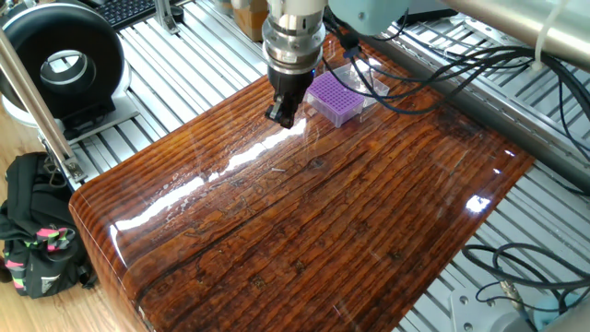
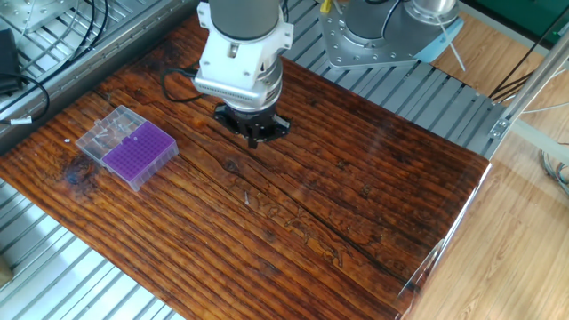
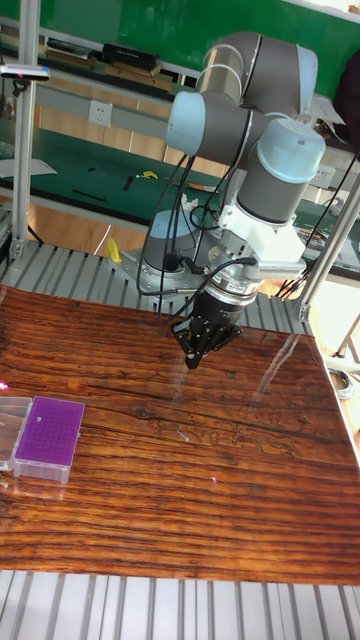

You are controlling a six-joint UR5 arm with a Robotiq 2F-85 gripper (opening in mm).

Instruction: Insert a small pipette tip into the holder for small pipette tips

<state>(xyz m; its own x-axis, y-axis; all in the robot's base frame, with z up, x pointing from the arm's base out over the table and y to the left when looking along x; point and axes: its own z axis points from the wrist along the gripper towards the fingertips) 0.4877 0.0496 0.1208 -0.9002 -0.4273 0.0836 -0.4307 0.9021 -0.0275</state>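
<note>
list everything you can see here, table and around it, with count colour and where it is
wooden table: 1, glossy dark brown, centre, on a grey slatted metal frame
holder for small pipette tips: 1, purple with a fine grid top, near one table edge, apart from the end effector
clear lid: 1, transparent, attached to the holder's side, lying open
round black device: 1, black with a white centre, off the table on the frame
black bag: 1, black with pink and yellow bits, on the floor
cables: several, black, on the frame beside the table
pipette tip: 1, small and thin, lying on the wood in the middle of the table
robot arm: 1, grey and light blue, over the table
end effector: 1, black, pointing down above the wood; open or shut unclear
</note>
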